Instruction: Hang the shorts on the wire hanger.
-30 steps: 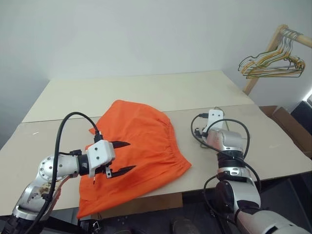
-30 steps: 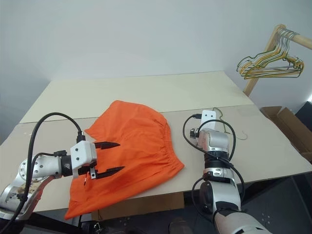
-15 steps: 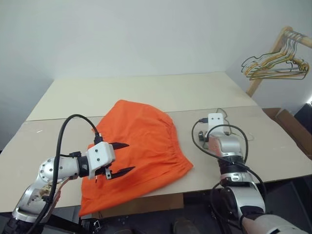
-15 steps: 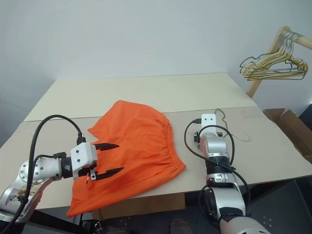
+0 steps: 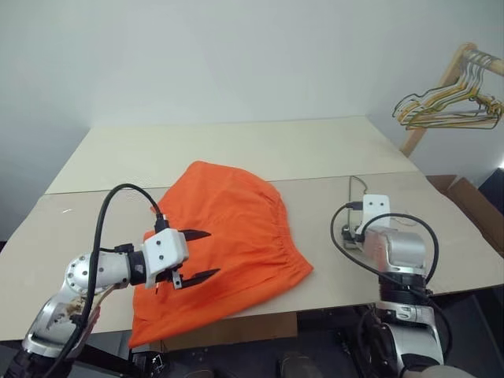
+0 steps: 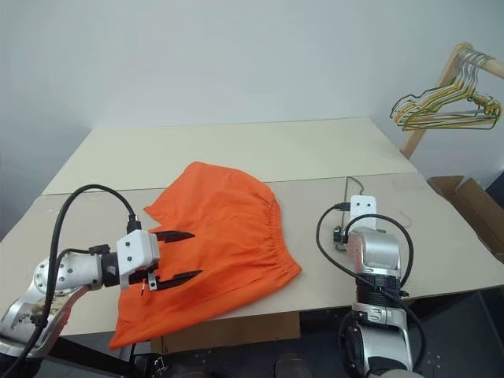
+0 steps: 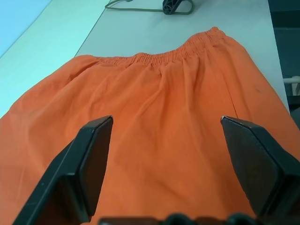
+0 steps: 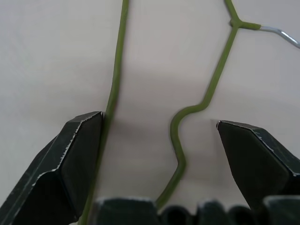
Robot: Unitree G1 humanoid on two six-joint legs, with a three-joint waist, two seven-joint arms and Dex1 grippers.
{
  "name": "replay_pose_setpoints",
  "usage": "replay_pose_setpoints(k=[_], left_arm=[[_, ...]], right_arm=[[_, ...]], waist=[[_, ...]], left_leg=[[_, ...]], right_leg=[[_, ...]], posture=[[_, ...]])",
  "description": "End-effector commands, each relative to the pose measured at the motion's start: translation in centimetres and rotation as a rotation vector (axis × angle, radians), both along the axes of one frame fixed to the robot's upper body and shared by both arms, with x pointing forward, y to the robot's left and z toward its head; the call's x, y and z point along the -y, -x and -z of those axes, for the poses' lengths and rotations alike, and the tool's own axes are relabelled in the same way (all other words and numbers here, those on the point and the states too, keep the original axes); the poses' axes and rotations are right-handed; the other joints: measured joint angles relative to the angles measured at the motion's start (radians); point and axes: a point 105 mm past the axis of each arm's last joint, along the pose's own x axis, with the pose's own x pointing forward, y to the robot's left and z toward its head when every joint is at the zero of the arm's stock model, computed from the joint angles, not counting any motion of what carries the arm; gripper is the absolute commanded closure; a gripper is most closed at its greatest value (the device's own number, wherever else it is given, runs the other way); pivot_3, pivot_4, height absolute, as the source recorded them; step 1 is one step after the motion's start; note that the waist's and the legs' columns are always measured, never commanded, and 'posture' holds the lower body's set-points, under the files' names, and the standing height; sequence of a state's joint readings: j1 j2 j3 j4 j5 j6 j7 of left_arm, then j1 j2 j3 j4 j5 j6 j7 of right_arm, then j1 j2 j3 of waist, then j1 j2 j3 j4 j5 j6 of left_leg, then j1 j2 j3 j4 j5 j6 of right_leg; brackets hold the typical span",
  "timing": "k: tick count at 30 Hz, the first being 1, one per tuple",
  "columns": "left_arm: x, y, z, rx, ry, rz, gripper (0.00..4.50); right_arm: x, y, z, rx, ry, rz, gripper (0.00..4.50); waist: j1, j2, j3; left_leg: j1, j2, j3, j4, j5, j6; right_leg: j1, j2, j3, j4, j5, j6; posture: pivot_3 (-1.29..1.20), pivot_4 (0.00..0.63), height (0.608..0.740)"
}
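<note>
The bright orange thin fabric shorts (image 5: 220, 244) with a gathered elastic waistband lie spread flat on the pale beige table (image 5: 236, 150), near its front edge, with one corner drooping over that edge at about seven o'clock. The left gripper (image 5: 198, 255) hovers over the shorts' near-left part, its two black fingers spread apart and holding nothing; in the left wrist view the orange cloth lies between them. At three o'clock from the shorts, well apart from them, the thin olive-grey wire hanger (image 8: 197, 93) lies flat on the table. The right gripper (image 8: 161, 154) sits low over it, fingers wide apart, with two of the hanger's wires running between them, ungripped. At two o'clock, a bunch of yellow, green and grey wire hangers (image 5: 449, 109) hangs from a wooden rack (image 5: 437, 90).
</note>
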State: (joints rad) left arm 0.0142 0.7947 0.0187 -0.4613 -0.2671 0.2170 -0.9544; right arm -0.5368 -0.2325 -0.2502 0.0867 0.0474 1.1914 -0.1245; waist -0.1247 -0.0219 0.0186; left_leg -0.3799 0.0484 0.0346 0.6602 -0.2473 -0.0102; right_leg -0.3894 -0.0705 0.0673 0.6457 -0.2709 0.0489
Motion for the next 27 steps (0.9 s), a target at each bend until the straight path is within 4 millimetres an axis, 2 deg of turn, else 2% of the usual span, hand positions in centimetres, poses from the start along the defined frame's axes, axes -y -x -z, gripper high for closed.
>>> replay_pose_setpoints(k=[1, 3, 11, 18, 22, 27], left_arm=[[0.2, -0.1, -0.7, 0.047, -0.014, 0.020, 0.51], [0.2, -0.1, -0.7, 0.047, -0.014, 0.019, 0.51], [-0.1, 0.0, -0.5, 0.044, -0.025, 0.014, 0.51], [-0.2, 0.3, -0.3, 0.038, -0.031, 0.007, 0.51], [-0.1, 0.3, -0.2, 0.039, -0.031, 0.006, 0.51], [0.1, 0.3, -0.2, 0.039, -0.025, 0.010, 0.51]], right_arm=[[-1.5, -1.3, -2.9, 0.134, -0.088, -0.061, 0.06], [-1.8, -1.7, -2.9, 0.151, -0.113, -0.084, 0.06], [-1.1, -3.0, -0.2, 0.078, -0.164, -0.068, 0.06], [-1.7, -2.8, 1.6, -0.007, -0.164, -0.118, 0.06], [-2.1, -2.4, 2.3, -0.047, -0.145, -0.133, 0.94], [-2.1, -2.0, 2.9, -0.070, -0.154, -0.123, 2.65]], waist=[[-0.001, 0.000, 0.000], [-0.002, 0.000, 0.000], [-0.001, 0.001, 0.001], [-0.001, -0.001, -0.001], [-0.001, -0.002, -0.001], [-0.004, -0.003, -0.002]], left_leg=[[0.000, 0.000, 0.000, 0.000, 0.000, 0.000], [0.000, 0.001, 0.000, 0.000, 0.000, 0.000], [-0.001, 0.000, 0.000, 0.000, 0.000, 0.000], [0.001, 0.001, 0.000, 0.000, 0.000, 0.000], [0.002, 0.001, 0.000, 0.000, 0.000, 0.000], [0.002, 0.001, 0.000, 0.000, 0.000, 0.000]], right_leg=[[0.000, 0.000, 0.000, 0.000, 0.000, 0.000], [0.000, 0.001, 0.000, 0.000, 0.000, 0.000], [0.000, 0.001, 0.000, 0.000, 0.000, 0.000], [0.001, 0.001, 0.000, 0.000, 0.000, 0.000], [0.002, 0.001, 0.000, 0.000, 0.000, 0.000], [0.002, 0.002, 0.000, 0.000, 0.000, 0.000]], posture=[[-0.08, 0.000, 0.740], [-0.07, 0.000, 0.740], [-0.06, 0.000, 0.740], [-0.06, 0.000, 0.740], [-0.06, 0.000, 0.740], [-0.06, 0.000, 0.740]])
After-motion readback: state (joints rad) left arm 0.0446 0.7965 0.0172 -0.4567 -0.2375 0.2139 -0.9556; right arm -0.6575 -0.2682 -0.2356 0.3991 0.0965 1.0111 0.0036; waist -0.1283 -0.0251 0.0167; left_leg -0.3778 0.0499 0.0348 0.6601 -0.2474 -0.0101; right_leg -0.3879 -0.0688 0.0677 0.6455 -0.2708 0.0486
